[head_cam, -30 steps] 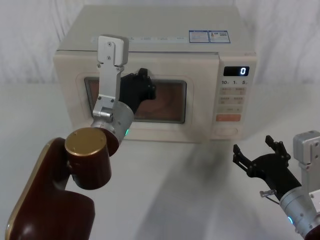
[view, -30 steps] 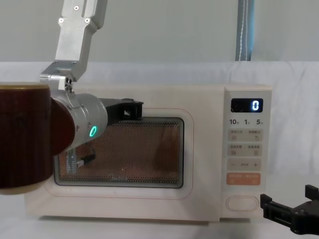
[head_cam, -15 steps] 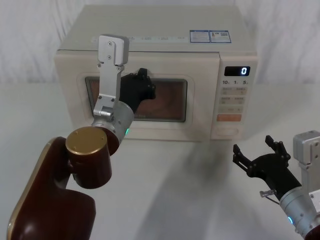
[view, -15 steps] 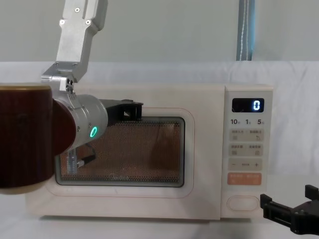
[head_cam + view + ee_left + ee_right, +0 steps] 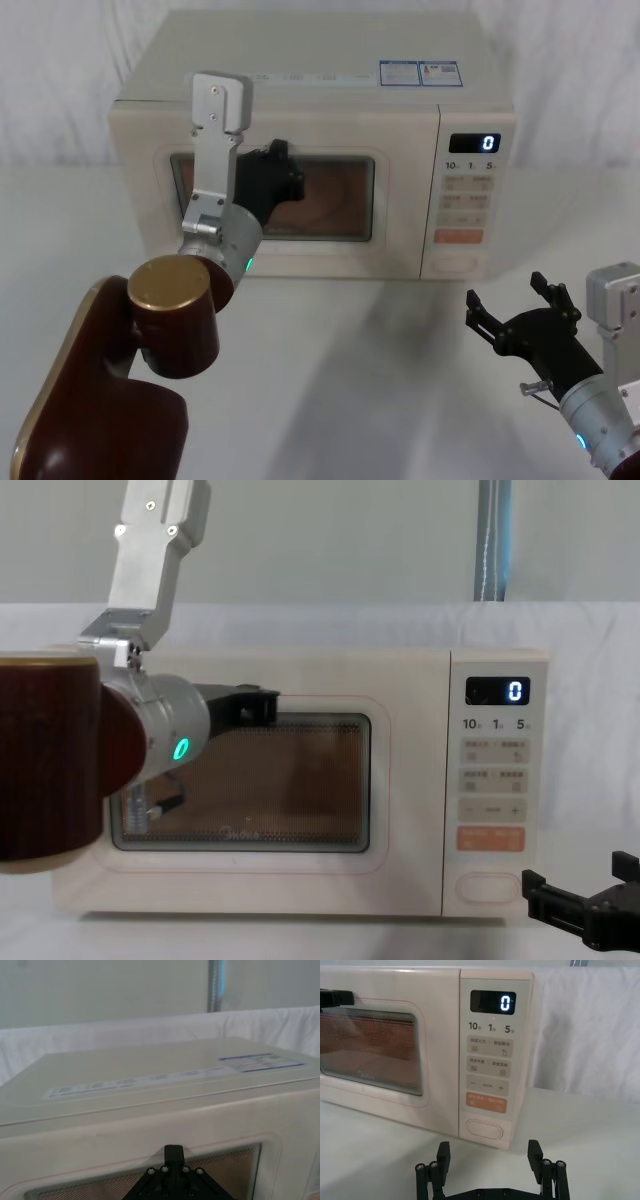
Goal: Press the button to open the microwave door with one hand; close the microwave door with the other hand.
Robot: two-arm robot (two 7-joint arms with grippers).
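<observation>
1. Head view puts the door (image 5: 270, 205) flat against the oven front, flush with the control panel (image 5: 468, 205); I judge it shut, so the closing step looks all but done.
2. The button (image 5: 452, 262) sits at the panel's bottom edge, at about 5 o'clock from the door window. It is a rounded oblong whose long axis runs side to side, just under the orange key (image 5: 486, 1103).
3. My left gripper (image 5: 278, 178) is up against the door frame at the window's upper edge, at roughly 11 o'clock on the glass. I cannot tell whether its fingers are apart or together, since my own wrist hides them.
4. My right gripper (image 5: 522, 318) hangs low over the table (image 5: 380, 390), in front of the oven and off its right corner, fingers spread apart and holding nothing.
5. From that right gripper the button lies at about 11 o'clock, forward and a little up; in the right wrist view it sits between my two fingertips, apart from them. The right arm is clearly the nearer one to it.
6. The left gripper's release is what I judge remains: it should come straight back from the door so nothing catches on the frame.
</observation>
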